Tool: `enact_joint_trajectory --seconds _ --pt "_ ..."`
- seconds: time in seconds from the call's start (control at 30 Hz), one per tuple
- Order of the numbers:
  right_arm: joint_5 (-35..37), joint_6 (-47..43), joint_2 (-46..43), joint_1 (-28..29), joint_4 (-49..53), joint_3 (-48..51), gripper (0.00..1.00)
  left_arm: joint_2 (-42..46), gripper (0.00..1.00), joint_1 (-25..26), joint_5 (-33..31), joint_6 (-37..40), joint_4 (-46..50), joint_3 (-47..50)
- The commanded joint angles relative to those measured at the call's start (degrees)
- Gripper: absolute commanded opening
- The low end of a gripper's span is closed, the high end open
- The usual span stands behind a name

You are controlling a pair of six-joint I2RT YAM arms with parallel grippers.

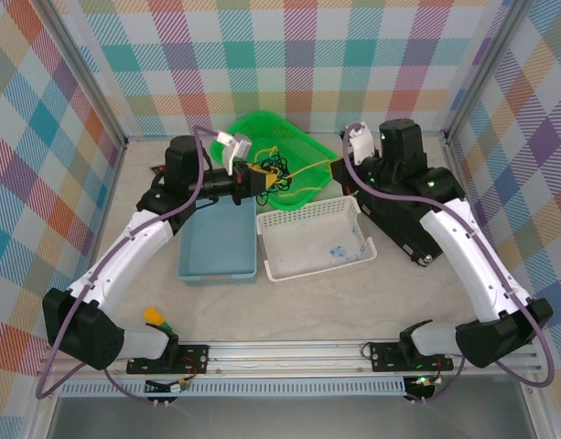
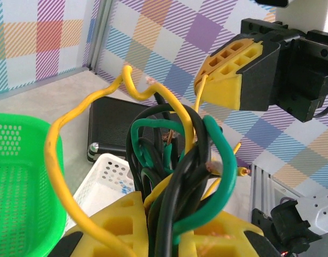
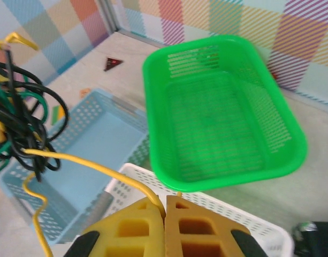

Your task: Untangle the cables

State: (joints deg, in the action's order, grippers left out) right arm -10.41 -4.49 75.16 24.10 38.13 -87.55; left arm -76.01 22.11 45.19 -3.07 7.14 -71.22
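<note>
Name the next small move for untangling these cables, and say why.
Probably draw the right gripper slowly away from the left gripper: it is shut on one thin yellow wire running from the knotted black, green and yellow cable bundle that the left clamps.

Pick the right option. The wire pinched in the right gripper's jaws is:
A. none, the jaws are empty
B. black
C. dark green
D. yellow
D: in the right wrist view the right gripper has its jaws shut on a single yellow wire, which runs off to the tangled bundle held by the left gripper.
</note>
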Motion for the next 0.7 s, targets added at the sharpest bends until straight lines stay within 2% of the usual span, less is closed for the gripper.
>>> enact_joint_trajectory --seconds 0.0,0.2,0.33,0.5,0.67 --pt "17.78 -5.31 -4.59 -3.1 -0.42 1.11 0.0 1.81 0.0 -1.89 -4.06 2.7 7.38 -0.96" --pt "30.67 -4.69 -5.63 -3.89 1.04 5.08 0.0 1.5 0.0 -3.21 -3.18 1.31 4.99 -0.32" --pt "32.04 0.66 -6.24 -7.85 2.17 5.7 0.0 1.54 0.0 -3.89 -2.92 1.47 4.99 -0.19" --pt "29.36 4.3 -6.75 -12.98 4.04 4.84 0.0 1.79 0.0 -4.44 -3.12 2.49 6.16 -0.41" --pt "16.83 4.49 -8.83 -14.99 3.26 4.85 0.0 2.53 0.0 -4.62 -5.55 4.44 8.32 -0.8"
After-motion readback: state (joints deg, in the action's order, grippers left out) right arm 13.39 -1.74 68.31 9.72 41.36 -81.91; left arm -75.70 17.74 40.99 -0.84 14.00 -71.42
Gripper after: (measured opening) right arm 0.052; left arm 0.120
